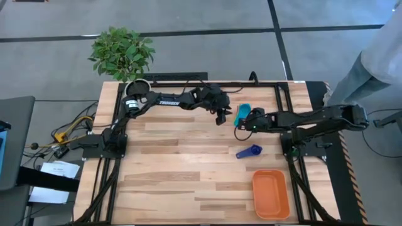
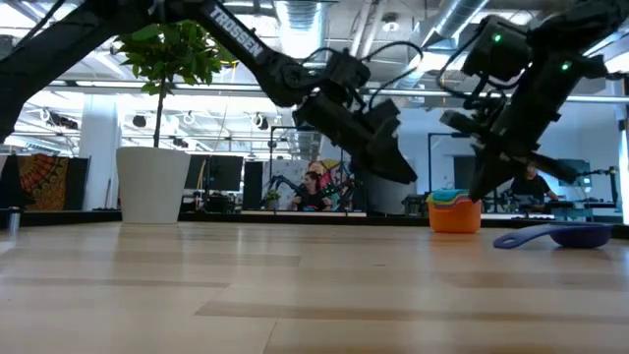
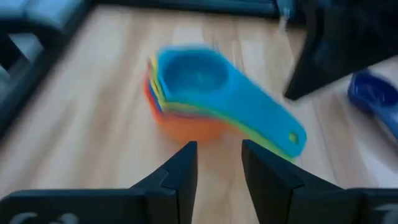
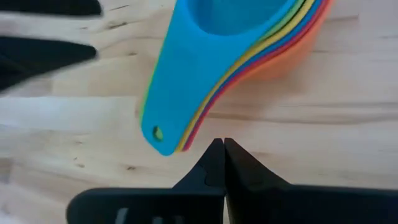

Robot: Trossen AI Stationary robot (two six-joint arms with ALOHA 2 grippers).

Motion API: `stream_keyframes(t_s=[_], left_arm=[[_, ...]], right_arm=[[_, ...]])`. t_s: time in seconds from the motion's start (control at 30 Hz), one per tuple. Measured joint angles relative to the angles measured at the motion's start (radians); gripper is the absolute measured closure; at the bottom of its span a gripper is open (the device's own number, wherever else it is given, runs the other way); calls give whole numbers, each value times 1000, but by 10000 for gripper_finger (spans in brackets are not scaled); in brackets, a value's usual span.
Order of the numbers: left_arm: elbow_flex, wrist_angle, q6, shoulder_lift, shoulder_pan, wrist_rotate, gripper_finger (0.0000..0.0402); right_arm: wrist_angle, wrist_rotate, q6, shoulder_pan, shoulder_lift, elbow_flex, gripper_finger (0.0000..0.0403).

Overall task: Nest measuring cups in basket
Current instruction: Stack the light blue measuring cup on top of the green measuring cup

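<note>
A nested stack of smooth plastic measuring cups (image 3: 189, 93), light blue on top and orange at the bottom, stands on the pale wood-plank table (image 1: 169, 182) near its far right. A dark blue cup (image 1: 249, 152) lies apart, nearer. The shallow orange basket (image 1: 271, 193), rounded at the corners, sits at the near right. The left gripper (image 3: 217, 165) hovers beside the stack, jaws slightly parted, empty. The right gripper (image 4: 222, 155) is closed on nothing, by the handles.
</note>
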Motion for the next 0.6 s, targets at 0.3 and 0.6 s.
stream_keyframes(t_s=[0.3,0.6], left_arm=[[0,-2,-65,56,-26,-1,308],[0,41,-123,56,-30,5,319]], right_arm=[[32,-19,23,0,59,-1,398],[67,-29,-30,-45,59,-1,393]])
